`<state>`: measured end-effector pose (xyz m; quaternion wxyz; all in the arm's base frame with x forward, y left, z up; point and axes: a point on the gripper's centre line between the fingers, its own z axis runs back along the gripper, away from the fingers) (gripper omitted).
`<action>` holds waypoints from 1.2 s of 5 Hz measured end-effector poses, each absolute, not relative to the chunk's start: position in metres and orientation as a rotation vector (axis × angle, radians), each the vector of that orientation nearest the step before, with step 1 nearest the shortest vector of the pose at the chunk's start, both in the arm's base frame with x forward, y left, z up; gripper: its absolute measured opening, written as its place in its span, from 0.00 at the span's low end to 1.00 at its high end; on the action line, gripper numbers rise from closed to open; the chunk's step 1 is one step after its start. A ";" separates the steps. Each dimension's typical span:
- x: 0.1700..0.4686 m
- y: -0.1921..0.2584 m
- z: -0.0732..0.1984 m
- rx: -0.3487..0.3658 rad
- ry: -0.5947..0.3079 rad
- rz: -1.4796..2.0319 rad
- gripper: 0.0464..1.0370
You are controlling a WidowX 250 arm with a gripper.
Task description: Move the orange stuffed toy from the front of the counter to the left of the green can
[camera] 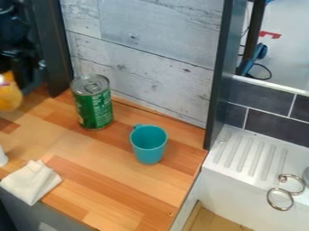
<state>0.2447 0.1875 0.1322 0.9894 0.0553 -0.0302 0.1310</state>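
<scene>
"Where's the gripper (pixel 23 67)?"

"Upper left of the frame, among dark shapes. I can't tell whether it's clenched or released."

"And its nearest thing?"

"That orange-yellow object (pixel 9 94), cut off by the left edge. It looks just below the gripper; whether it's gripped, I can't say."

"How would you handle it?"

"I'd judge slow, steady movement best, with room left around the green tin can (pixel 93 108). That's tall enough to get knocked. The teal mug (pixel 149 151) is upright too, near centre, its handle towards the upper left."

"What about the surface?"

"Wooden counter (pixel 114 198), with a crumpled white cloth (pixel 31 182) at lower left, by the front edge. I'd avoid dragging that."

"And the room?"

"Grey wood-look panel (pixel 151 67) behind; dark tiles (pixel 278 128) at right, above a grooved white drainboard (pixel 241 151) with metal rings (pixel 281 209) at lower right."
</scene>
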 end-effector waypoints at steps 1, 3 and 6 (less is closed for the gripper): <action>0.243 0.207 0.120 0.133 -0.042 0.291 0.46; 0.274 0.238 0.100 0.185 -0.085 0.395 0.46; 0.297 0.254 0.046 0.156 -0.051 0.506 0.46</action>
